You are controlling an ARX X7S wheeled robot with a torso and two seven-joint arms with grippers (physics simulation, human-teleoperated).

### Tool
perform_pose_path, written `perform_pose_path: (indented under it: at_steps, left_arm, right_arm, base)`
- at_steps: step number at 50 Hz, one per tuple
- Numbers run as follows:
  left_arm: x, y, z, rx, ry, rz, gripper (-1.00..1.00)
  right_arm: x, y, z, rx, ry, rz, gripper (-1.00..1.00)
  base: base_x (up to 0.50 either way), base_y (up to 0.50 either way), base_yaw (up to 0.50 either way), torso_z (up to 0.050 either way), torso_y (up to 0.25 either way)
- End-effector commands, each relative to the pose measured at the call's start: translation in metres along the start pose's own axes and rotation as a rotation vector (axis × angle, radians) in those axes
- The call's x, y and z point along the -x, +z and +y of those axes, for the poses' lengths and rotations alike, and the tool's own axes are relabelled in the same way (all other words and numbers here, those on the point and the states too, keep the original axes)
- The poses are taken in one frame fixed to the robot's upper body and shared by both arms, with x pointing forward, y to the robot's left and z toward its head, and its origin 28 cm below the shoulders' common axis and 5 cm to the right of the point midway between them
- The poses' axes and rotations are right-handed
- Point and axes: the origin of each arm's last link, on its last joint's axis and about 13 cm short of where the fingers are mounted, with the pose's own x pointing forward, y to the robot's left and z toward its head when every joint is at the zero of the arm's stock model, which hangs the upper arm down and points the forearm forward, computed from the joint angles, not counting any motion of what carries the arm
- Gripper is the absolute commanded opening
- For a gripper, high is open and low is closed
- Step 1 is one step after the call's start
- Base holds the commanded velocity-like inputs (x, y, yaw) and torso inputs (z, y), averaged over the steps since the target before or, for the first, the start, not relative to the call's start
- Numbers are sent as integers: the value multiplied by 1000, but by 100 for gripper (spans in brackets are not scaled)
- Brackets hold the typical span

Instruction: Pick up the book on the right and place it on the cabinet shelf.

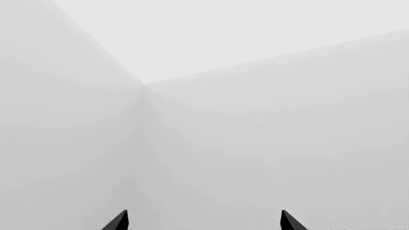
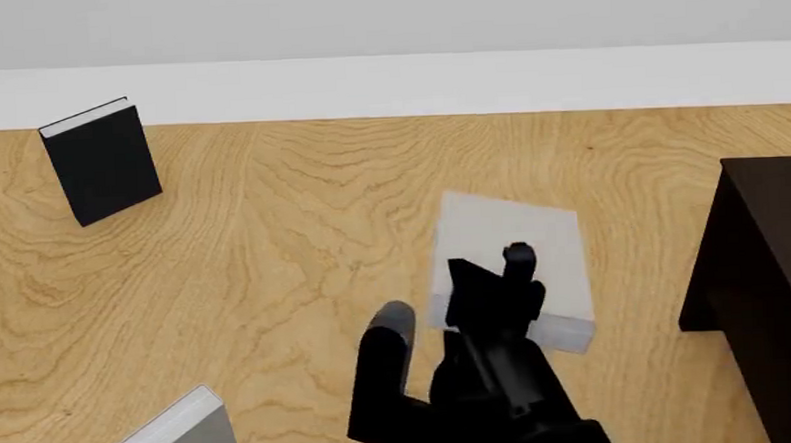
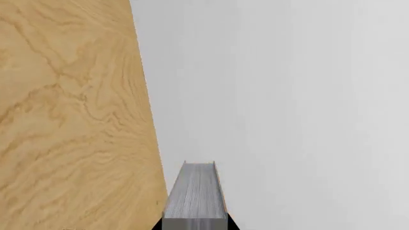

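The book (image 2: 524,244), thin and light grey with a whitish cover, lies roughly flat over the wooden table right of centre. My right gripper (image 2: 502,277) is at its near left edge. In the right wrist view the book's (image 3: 195,191) striped page edge fills the gap between the dark jaws of my right gripper (image 3: 195,223), which is shut on it. I cannot tell whether the book touches the table. The dark cabinet (image 2: 762,296) stands at the right edge; its shelf is hidden. My left gripper (image 1: 204,221) is open, facing bare white walls, out of the head view.
A black book (image 2: 100,162) with white page edges stands upright at the back left. Another plain grey book (image 2: 178,441) stands at the front left corner. The wooden table (image 2: 277,247) ends at a white wall behind.
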Motion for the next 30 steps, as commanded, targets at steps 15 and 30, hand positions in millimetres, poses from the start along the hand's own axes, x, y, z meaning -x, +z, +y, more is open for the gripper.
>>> perform_pose_path:
  at_steps: [15, 30]
  left_arm:
    - [0, -2, 0, 15, -7, 14, 100]
    - [0, -1, 0, 14, -3, 9, 100]
  right_arm:
    - [29, -22, 42, 267, -132, -24, -100]
    - [47, -34, 52, 246, -146, 58, -100]
  base:
    - [0, 0, 0, 0, 1]
    - [0, 0, 0, 0, 1]
